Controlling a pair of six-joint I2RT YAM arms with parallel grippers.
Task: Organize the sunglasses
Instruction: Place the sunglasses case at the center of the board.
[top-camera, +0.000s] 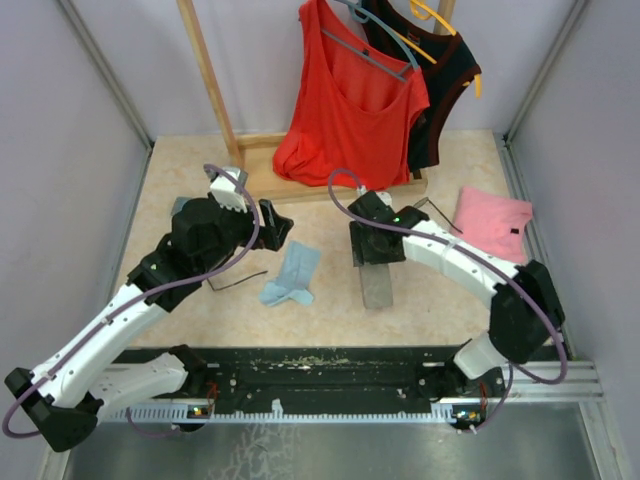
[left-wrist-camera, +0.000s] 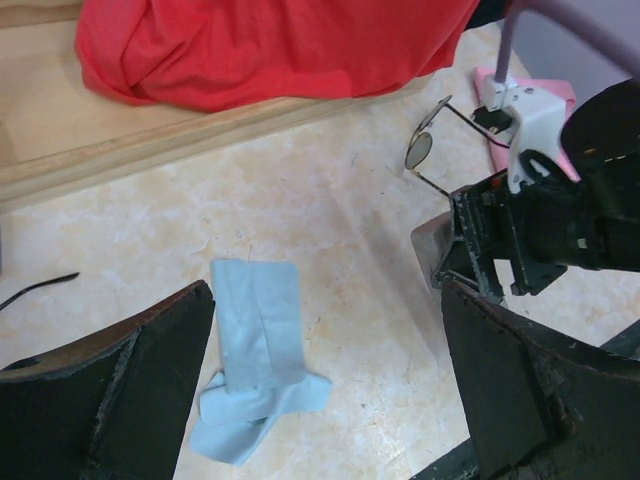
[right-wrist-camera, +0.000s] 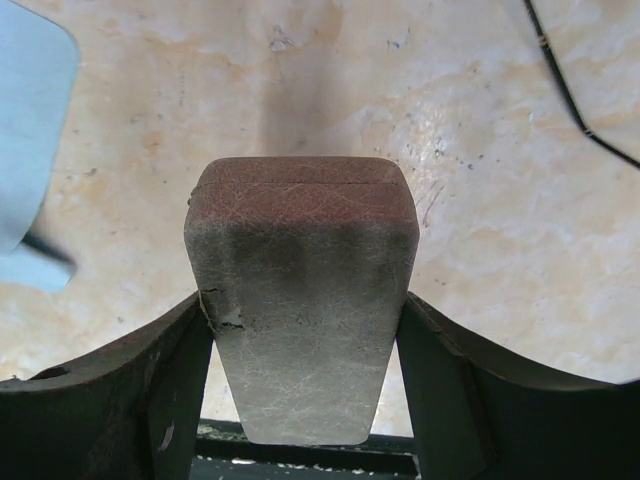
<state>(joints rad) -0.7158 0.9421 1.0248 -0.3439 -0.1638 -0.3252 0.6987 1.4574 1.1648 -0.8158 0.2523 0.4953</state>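
Right gripper (right-wrist-camera: 302, 330) around grey case (right-wrist-camera: 300, 230)

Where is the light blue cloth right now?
The cloth lies mid-table in the top view, between the left gripper and the grey case held by the right gripper.

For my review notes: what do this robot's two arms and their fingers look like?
Both the left arm and right arm have white shells with black joints, and a purple cable loops along each. The fingers are broad, black, wedge-shaped, with scuffed, worn edges.
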